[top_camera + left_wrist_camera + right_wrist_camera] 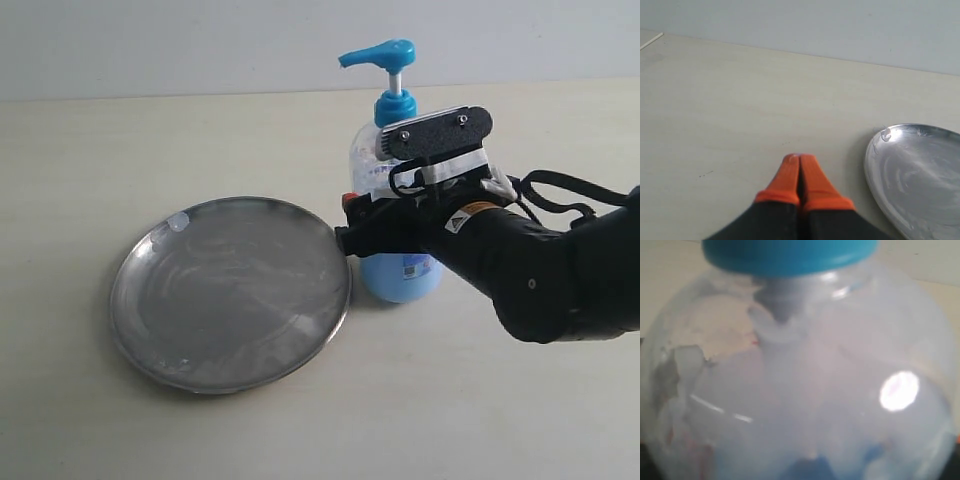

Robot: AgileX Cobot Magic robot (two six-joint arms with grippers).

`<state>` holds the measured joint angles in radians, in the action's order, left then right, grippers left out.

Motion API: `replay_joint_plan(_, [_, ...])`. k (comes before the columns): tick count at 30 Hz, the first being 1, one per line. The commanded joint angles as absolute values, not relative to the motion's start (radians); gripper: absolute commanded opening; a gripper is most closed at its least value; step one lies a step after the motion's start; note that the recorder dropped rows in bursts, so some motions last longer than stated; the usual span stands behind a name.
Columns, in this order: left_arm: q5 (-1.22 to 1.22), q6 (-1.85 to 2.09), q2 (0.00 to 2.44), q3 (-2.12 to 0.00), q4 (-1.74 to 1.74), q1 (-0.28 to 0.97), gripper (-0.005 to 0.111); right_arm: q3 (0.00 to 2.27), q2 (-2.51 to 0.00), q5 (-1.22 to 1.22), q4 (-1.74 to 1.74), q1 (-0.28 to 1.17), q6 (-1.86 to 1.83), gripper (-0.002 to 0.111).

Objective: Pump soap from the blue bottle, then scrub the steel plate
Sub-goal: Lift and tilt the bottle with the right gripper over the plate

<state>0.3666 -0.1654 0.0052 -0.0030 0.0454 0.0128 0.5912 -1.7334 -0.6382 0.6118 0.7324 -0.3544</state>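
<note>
The blue bottle (pixel 395 150) stands upright just right of the steel plate (pixel 230 290), its pump head pointing left over the plate. Light blue soap (pixel 400 282) fills its lower part. My right gripper (pixel 350 222) reaches in from the right, its jaws on either side of the bottle's body and closed against it. In the right wrist view the bottle (pixel 805 390) fills the frame under its blue collar (pixel 790 252). My left gripper (pixel 799 160) is shut and empty, high over the bare table beside the plate (pixel 920 170). A small pale blob (pixel 178 222) sits on the plate's far-left rim.
The pale tabletop (pixel 120 140) runs back to a light wall (pixel 200 40). The bulky black right arm (pixel 540 270) lies across the table's right side. The left arm is out of the exterior view.
</note>
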Motion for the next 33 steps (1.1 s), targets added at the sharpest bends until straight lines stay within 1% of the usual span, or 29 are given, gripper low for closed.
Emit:
replay_joint_plan(1, [0.358,-0.165,0.000,0.000,0.039,0.012,0.000,0.597,-1.688,-0.686,0.600,0.734,-0.423,0.000])
replay_joint_plan(19, [0.358,-0.165,0.000,0.000,0.039,0.012,0.000,0.597,-1.689,-0.622,0.591,0.734,-0.545,0.000])
replay_joint_plan(23, [0.358,-0.165,0.000,0.000,0.039,0.012,0.000,0.597,-1.689,-0.658,0.662,0.779,-0.640,0.000])
replay_joint_plan(28, [0.358,-0.165,0.000,0.000,0.039,0.012,0.000,0.597,-1.689,-0.761,0.865,0.874,-0.814,0.000])
replay_joint_plan(33, [0.358,-0.165,0.000,0.000,0.039,0.012,0.000,0.597,-1.689,-0.789,0.926,0.922,-0.838,0.000])
